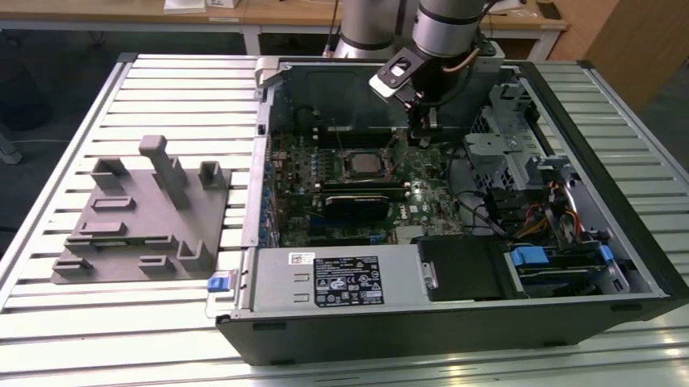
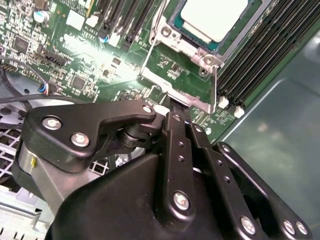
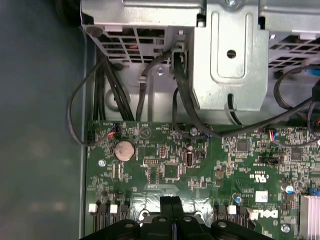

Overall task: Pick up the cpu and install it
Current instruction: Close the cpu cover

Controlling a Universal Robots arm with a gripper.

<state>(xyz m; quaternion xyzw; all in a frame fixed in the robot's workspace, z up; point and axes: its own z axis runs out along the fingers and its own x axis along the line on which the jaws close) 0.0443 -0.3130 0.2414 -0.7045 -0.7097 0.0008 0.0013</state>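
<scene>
Exterior view: high, off the arm, looking obliquely down into the open computer case on the slatted table. Both wrist views sit close above the motherboard, which all three share. The second wrist view faces the cpu, the first wrist view the drive cage.

Arm hangs in steeply from above. Wrist not tilted. Gripper points down. In both wrist views the fingers sit pressed together, tip to tip, nothing between.
</scene>
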